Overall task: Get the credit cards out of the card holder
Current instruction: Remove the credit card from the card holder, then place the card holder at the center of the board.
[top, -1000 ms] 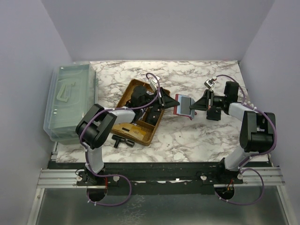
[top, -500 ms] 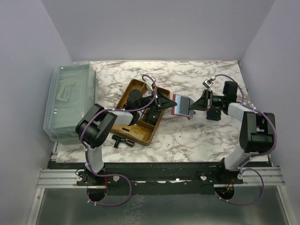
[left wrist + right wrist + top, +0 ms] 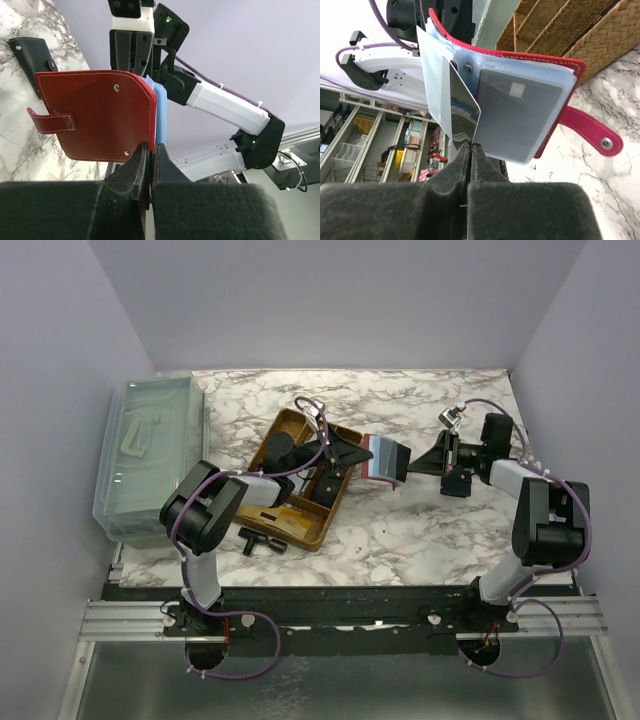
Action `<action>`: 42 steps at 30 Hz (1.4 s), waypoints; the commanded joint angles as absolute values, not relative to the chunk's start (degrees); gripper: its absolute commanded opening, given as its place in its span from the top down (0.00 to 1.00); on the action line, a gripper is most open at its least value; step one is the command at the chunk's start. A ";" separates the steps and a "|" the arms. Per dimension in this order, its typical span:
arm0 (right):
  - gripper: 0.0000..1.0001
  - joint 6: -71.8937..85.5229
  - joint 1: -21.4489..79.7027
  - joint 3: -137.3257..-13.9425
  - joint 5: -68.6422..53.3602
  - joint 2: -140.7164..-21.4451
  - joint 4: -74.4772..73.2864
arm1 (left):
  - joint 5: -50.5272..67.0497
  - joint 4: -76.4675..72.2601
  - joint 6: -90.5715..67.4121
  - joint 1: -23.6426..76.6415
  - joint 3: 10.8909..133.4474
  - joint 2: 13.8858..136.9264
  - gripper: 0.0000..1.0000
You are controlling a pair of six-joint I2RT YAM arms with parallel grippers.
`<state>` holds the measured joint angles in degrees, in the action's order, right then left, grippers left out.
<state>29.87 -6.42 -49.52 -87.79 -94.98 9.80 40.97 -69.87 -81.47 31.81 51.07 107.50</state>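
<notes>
A woven wicker tray (image 3: 277, 432) is seen below the left pincer (image 3: 150, 150), which is clamped on the stitched red leather card holder (image 3: 100, 115). Opposite, the right pincer (image 3: 470, 149) is pinched shut on a smooth grey card (image 3: 465, 112) fanned from it. The marble-veined tabletop (image 3: 430, 530) is enclosed by lilac walls (image 3: 330, 300).

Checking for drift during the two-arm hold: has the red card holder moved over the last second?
Yes. The card holder has shifted slightly left, closer to the wicker tray.
</notes>
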 commanded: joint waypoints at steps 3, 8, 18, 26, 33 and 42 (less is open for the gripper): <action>1.00 29.83 -9.24 -47.43 -88.46 -92.61 11.00 | 41.41 -74.67 -82.13 30.77 50.19 108.38 1.00; 1.00 33.21 -9.38 -46.14 -88.85 -92.35 15.61 | 42.01 -74.70 -82.67 31.12 50.36 109.95 1.00; 1.00 27.99 -12.87 -47.05 -86.95 -91.25 9.36 | 41.20 -74.07 -82.00 30.94 48.44 110.36 1.00; 1.00 22.39 -14.32 -48.41 -84.99 -90.88 2.91 | 41.15 -72.64 -81.81 31.51 49.00 112.48 1.00; 1.00 22.59 -15.62 -48.50 -85.34 -89.35 2.72 | 41.25 -67.20 -79.97 34.09 52.29 116.11 1.00; 1.00 24.08 -16.20 -47.98 -85.68 -88.31 4.21 | 38.41 -53.71 -75.06 34.91 54.21 117.37 1.00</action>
